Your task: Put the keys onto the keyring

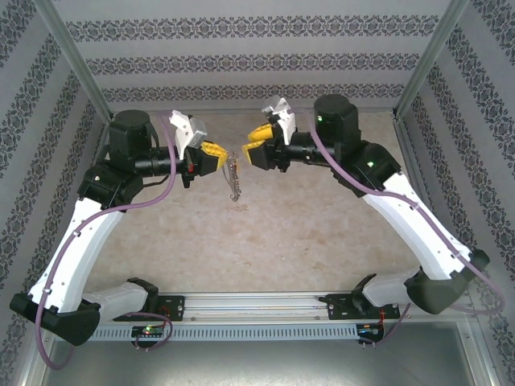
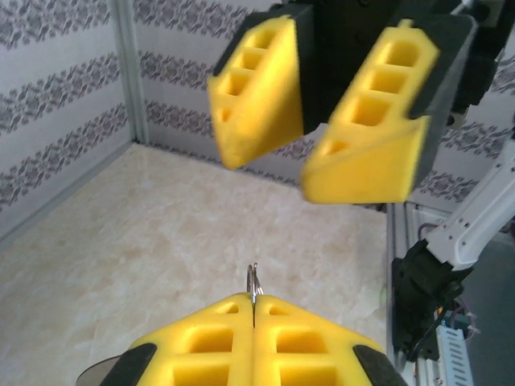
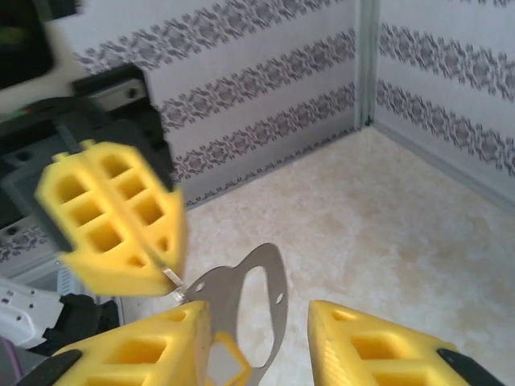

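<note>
In the top view my left gripper [image 1: 220, 154] and right gripper [image 1: 251, 153] face each other tip to tip above the table. The keys [image 1: 234, 180] hang between them as a jagged silvery string. My left gripper [image 2: 253, 305] is shut on the thin edge of the keyring [image 2: 253, 280]. In the right wrist view the keyring [image 3: 269, 257] is a flat silvery loop with a long oval opening, pinched at one end by the left gripper [image 3: 165, 272]. My right gripper [image 3: 257, 326] is open. The loop hangs clear of its fingers.
A small yellow tag [image 3: 224, 363] hangs against the loop, close to my right gripper's left finger. The beige marbled tabletop [image 1: 265, 241] lies below. Patterned walls and metal posts [image 1: 72, 64] close it in, and a metal rail [image 1: 257, 305] runs along the near edge.
</note>
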